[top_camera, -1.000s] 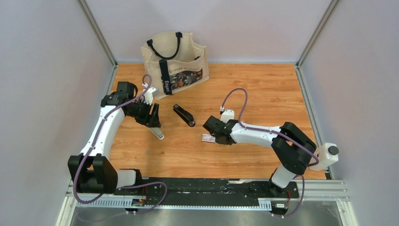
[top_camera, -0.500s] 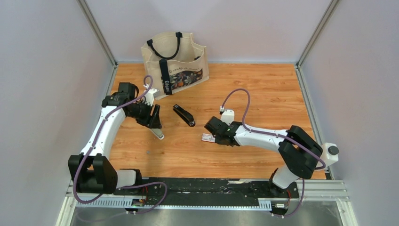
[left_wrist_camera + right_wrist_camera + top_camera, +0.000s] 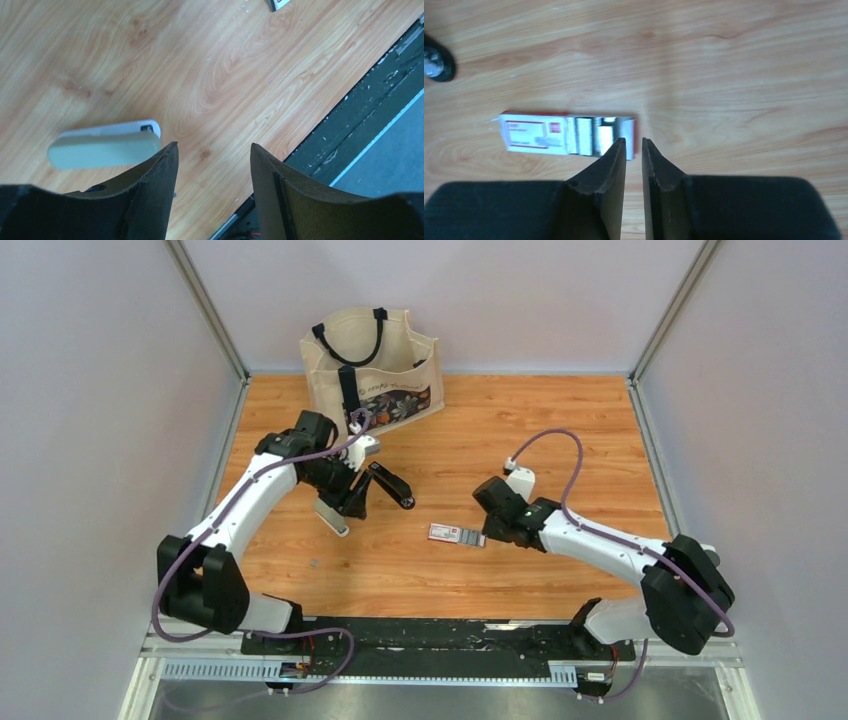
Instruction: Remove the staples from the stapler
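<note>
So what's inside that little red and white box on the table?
Shiny silvery strips show in the open end of the red and white box; they are likely staples. Whatever lies under its labelled cover is hidden.

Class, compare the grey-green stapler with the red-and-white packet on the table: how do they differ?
The stapler is plain grey-green over a white base; the packet is red and white with print. The stapler is rounded and thick; the packet is flat and rectangular. Both lie on the wooden table.
</note>
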Available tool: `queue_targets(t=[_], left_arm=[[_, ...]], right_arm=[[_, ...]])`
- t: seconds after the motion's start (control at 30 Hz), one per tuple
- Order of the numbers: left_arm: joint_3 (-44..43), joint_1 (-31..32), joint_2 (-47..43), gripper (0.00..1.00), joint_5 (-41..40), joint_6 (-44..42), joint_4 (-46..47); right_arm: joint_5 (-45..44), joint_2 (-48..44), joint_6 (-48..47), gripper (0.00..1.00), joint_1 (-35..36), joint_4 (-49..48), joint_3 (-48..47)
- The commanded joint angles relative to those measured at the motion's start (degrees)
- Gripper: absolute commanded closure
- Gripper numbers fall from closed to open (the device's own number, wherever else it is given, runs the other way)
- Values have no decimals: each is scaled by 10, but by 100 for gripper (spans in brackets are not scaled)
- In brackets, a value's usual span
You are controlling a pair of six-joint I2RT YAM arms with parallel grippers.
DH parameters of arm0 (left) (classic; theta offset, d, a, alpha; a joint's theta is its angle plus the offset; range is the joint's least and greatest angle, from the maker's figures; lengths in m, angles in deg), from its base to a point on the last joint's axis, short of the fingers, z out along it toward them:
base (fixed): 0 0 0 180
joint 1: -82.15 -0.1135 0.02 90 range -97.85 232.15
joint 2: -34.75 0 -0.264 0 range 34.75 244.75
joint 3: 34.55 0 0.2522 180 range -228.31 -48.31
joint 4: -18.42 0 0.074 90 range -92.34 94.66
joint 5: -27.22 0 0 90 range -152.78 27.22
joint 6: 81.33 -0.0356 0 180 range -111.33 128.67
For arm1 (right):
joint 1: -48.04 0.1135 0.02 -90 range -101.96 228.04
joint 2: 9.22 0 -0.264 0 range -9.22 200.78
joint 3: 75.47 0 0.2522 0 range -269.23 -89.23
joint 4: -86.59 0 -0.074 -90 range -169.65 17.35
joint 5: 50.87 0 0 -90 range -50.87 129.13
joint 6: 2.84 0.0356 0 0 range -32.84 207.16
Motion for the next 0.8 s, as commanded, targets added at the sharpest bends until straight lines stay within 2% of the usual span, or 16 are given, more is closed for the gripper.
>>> queue_targets(t=[0.0,0.2,0.43,0.53,0.6,0.77], left_arm=[[-45,43,45,37,-24,-26,33],[-68,110,115,39,-62,-40,52],[-86,188,176,40,-122,-62,90],[-105,211,202,40,-136,-79,92],[-117,220,218,40,-151,-92,102],[-125,242,245,43,-171,-117,125]], right_arm=[[93,-55,13,80,-61,-55,55],[179,-93,21,88,-127,-110,124],[264,-49,30,91,-162,-177,148],[285,-42,36,89,-174,-203,159],[307,-46,43,83,-187,-231,177],[330,-44,54,83,-198,-267,202]])
